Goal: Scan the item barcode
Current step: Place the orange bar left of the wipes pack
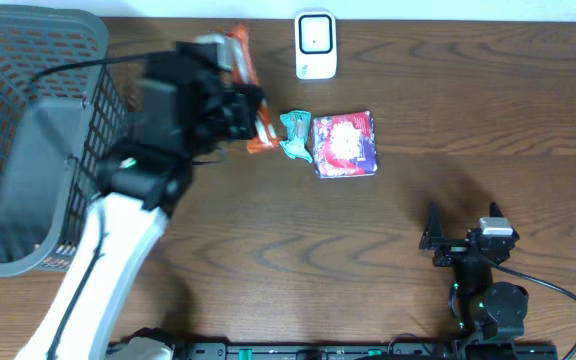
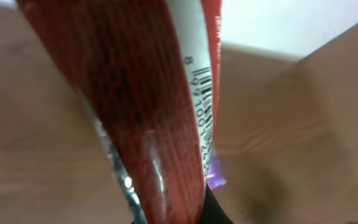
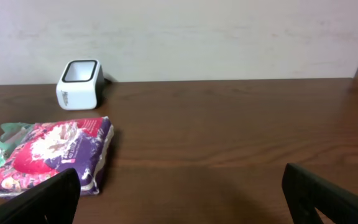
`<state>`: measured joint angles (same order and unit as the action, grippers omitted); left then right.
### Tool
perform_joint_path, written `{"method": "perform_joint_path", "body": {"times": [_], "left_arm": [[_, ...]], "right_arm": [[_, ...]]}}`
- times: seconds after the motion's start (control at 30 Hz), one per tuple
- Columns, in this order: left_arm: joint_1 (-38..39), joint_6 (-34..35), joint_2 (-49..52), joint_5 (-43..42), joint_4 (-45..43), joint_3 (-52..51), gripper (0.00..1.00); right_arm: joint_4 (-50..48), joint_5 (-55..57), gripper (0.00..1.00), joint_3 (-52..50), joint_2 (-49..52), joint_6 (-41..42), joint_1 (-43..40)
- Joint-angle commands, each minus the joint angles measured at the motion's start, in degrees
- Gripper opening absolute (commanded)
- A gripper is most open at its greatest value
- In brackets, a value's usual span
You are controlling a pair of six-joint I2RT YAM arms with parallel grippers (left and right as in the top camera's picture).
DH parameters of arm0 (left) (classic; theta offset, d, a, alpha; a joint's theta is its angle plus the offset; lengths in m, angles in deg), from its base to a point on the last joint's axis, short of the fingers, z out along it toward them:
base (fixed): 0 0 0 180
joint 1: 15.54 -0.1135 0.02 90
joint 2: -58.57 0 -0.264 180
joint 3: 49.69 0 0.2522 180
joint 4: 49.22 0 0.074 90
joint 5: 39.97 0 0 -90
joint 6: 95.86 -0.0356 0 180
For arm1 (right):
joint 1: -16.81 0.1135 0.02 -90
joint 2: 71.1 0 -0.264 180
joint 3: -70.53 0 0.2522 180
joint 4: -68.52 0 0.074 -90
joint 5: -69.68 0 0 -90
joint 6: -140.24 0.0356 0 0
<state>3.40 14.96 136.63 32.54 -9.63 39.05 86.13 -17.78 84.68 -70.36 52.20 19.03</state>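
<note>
High above the dark wooden table, the left gripper is clamped shut on the red foil snack packet, near the white box-shaped scanner and to its left. The right gripper stands fully open and empty.

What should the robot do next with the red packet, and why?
Probably swing the left pincer rightward, toward the white scanner, barcode facing its window. The pincer grips the red packet, which sits left of the scanner.
</note>
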Motion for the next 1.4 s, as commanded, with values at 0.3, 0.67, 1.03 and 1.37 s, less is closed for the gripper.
{"method": "perform_joint_path", "body": {"times": [0.3,0.67,1.03,1.37], "left_arm": [[3.1,-7.3,21.5,14.3,1.0,0.2,0.08],[3.8,-7.3,30.5,9.8,-2.3,0.3,0.23],[0.5,-7.3,17.2,10.0,-2.4,4.8,0.54],[-19.1,-9.2,-7.4,23.3,-2.6,6.0,0.64]], "right_arm": [[0.2,0.1,0.99,-0.1,-0.1,0.6,0.0],[0.2,0.1,0.99,-0.1,-0.1,0.6,0.0],[0.2,0.1,0.99,-0.1,-0.1,0.6,0.0],[0.2,0.1,0.99,-0.1,-0.1,0.6,0.0]]}}
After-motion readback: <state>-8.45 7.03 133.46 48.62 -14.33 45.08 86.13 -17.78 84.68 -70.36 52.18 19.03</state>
